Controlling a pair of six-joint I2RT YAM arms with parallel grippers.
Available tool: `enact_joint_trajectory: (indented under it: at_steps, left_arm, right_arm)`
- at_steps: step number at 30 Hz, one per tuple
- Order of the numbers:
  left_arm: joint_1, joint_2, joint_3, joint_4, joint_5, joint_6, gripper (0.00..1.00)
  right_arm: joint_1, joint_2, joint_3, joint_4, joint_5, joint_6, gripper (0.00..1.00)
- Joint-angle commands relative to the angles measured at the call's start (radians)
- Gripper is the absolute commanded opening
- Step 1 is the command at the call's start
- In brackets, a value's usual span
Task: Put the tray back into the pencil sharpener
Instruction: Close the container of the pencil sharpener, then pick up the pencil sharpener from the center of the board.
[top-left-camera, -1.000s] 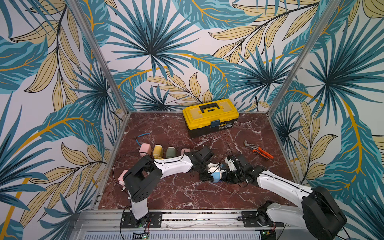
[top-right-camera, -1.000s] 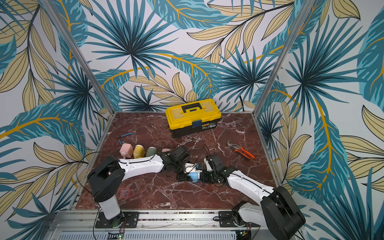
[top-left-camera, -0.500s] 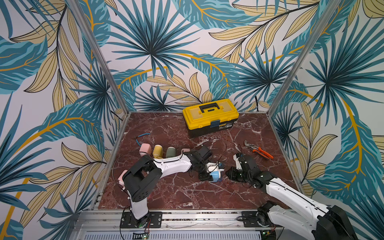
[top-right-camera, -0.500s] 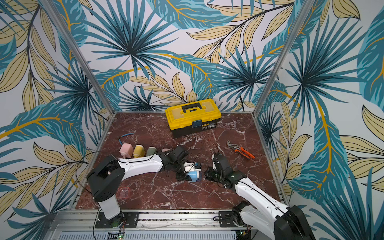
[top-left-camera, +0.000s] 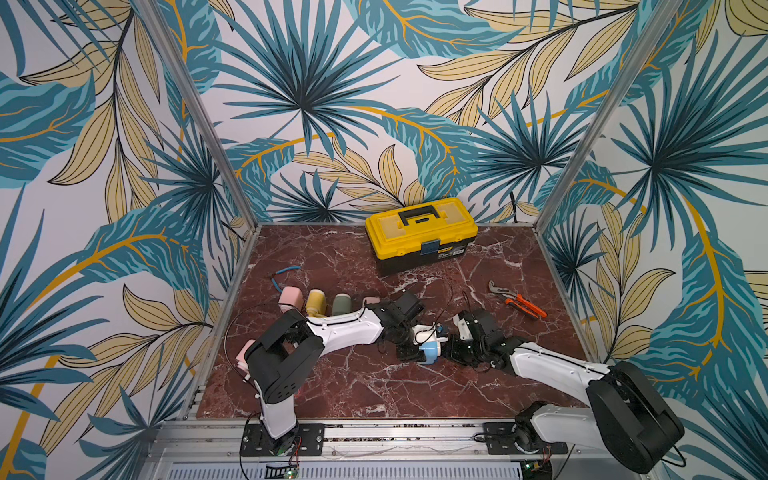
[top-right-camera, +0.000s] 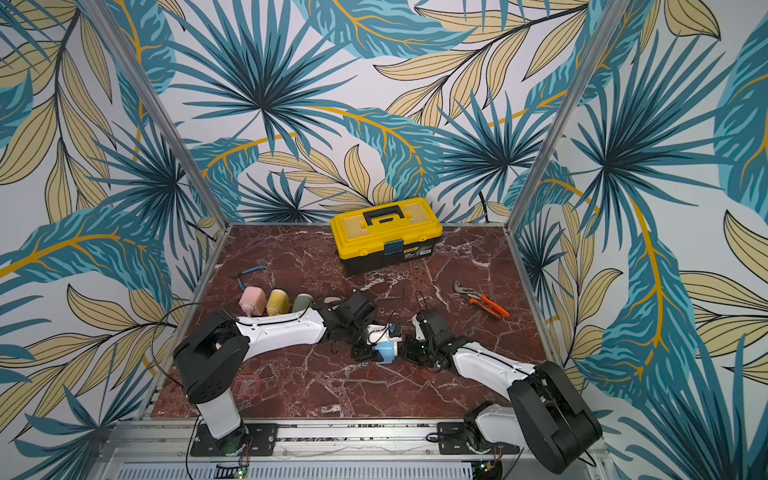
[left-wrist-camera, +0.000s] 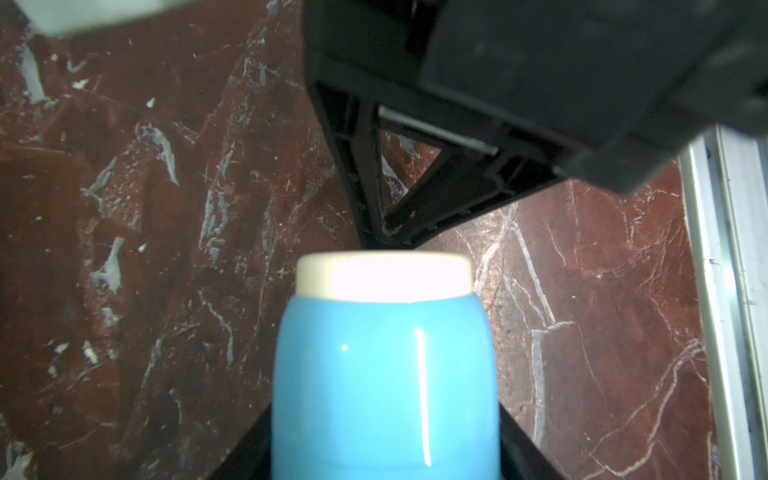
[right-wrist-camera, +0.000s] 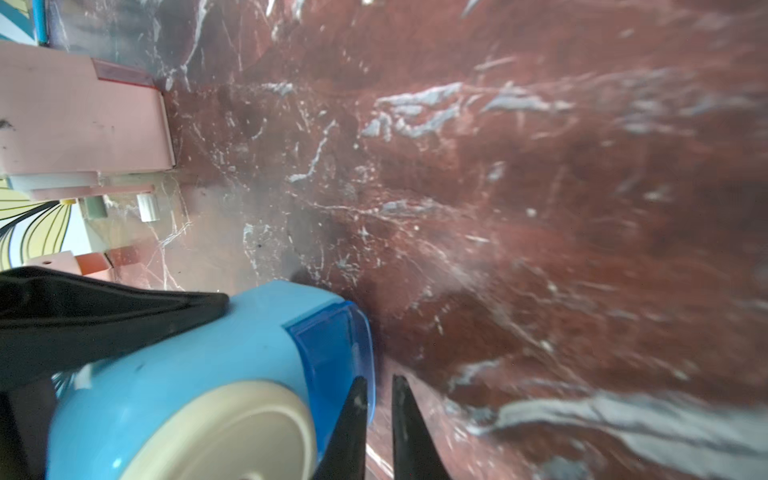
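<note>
Left gripper (top-left-camera: 411, 351) clamps the blue pencil sharpener (left-wrist-camera: 384, 374); right gripper (right-wrist-camera: 379, 380), nearly closed, seemingly empty, touches its tray (right-wrist-camera: 328, 336).

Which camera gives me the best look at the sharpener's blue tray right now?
Right wrist: the translucent tray sits in the sharpener, close up. Left wrist shows only the sharpener's blue body; in both top views the tray is too small to tell.

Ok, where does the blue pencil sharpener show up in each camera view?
Both top views: pencil sharpener on the red marble table, centre, towards the front.
Left wrist: close up, centre foreground.
Right wrist: foreground, beside the right gripper.
Shared landmark: the red marble table, in every view.
</note>
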Motion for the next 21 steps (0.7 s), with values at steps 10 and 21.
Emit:
enact_joint_trajectory:
  at_steps: [10, 21]
  left_arm:
    - [0.006, -0.054, -0.007, 0.036, 0.005, -0.027, 0.47]
    - [0.007, -0.134, 0.002, 0.059, -0.215, -0.343, 0.31]
  right_arm:
    - [-0.025, -0.019, -0.003, 0.033, -0.043, 0.009, 0.16]
    - [-0.047, -0.383, 0.027, -0.449, 0.435, 0.018, 0.2]
